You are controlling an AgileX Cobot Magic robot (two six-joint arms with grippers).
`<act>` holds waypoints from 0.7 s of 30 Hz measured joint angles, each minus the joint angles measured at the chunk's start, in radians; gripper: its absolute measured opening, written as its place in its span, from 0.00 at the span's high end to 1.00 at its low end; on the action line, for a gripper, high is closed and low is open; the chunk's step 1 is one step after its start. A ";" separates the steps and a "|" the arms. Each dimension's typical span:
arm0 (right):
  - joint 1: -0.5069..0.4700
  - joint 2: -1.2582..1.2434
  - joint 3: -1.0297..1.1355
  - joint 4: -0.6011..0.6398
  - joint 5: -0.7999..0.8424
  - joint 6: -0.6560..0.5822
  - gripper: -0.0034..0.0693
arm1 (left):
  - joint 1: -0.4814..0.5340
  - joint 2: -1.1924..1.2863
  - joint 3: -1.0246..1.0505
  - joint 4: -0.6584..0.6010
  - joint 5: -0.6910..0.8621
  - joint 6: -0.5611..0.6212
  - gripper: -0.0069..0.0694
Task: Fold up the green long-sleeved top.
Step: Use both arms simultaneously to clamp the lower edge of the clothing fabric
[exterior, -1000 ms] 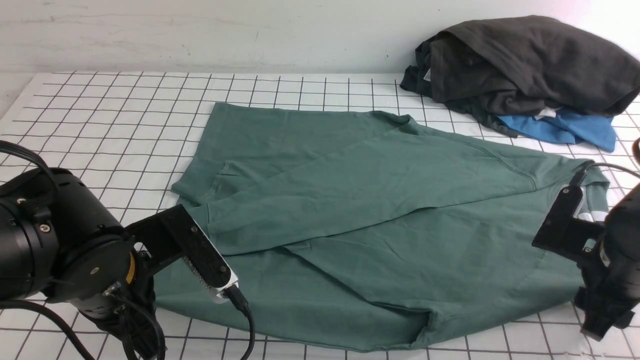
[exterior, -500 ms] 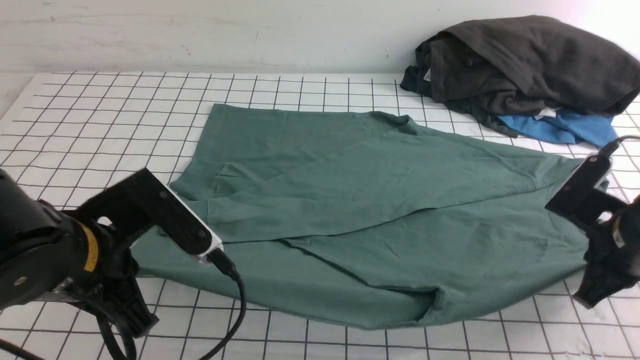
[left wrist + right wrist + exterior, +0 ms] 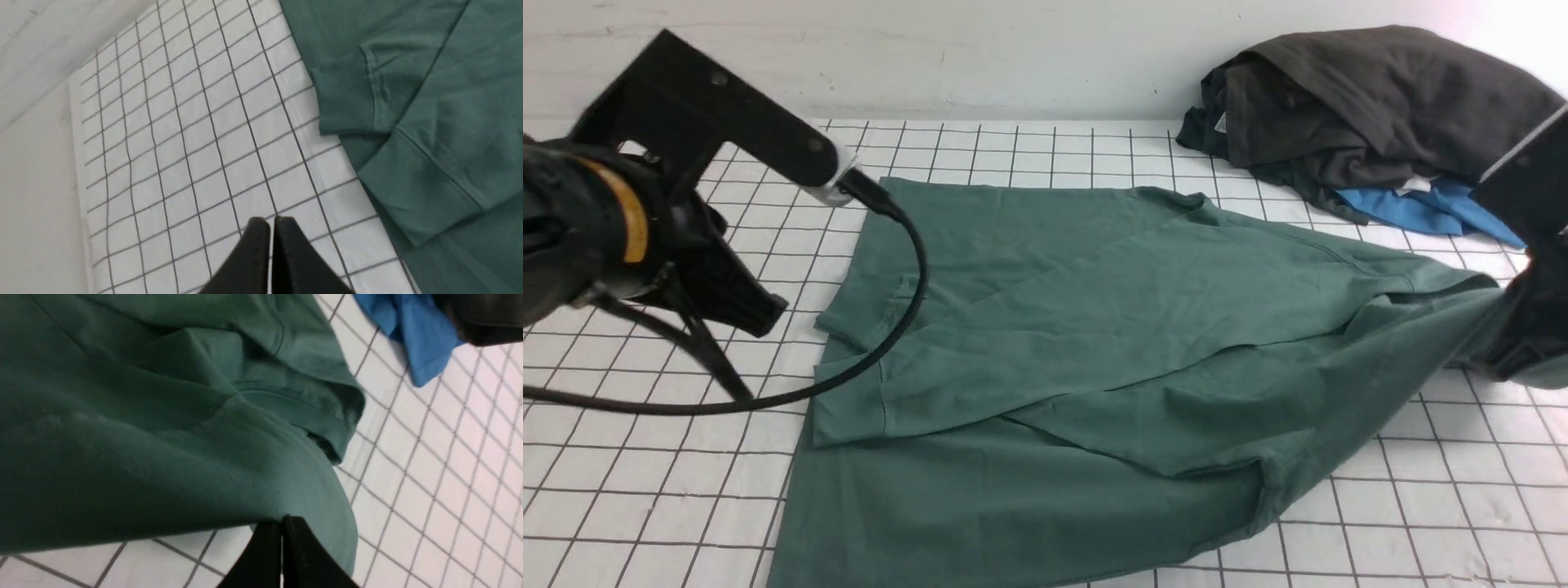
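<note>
The green long-sleeved top lies spread on the white gridded table, both sleeves folded across its body. Its right end is pulled up off the table. There my right gripper is shut on the cloth; in the right wrist view the gripper pinches an edge of the top. My left gripper hangs above bare table left of the sleeve cuffs. In the left wrist view this gripper is shut with nothing in it, and the top's cuffs lie off to one side.
A dark charcoal garment is heaped at the back right over a blue garment, close to my right arm. A black cable droops from my left wrist over the top's left edge. A wall runs along the table's far edge.
My right gripper went from open to shut on the top's right end and lifted it. My left arm rose and swung back-left, away from the hem. The cloth shifted toward the front.
</note>
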 joint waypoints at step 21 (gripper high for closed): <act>0.000 0.094 -0.005 0.186 -0.013 0.000 0.97 | 0.000 0.362 0.247 -0.505 -0.028 0.822 0.42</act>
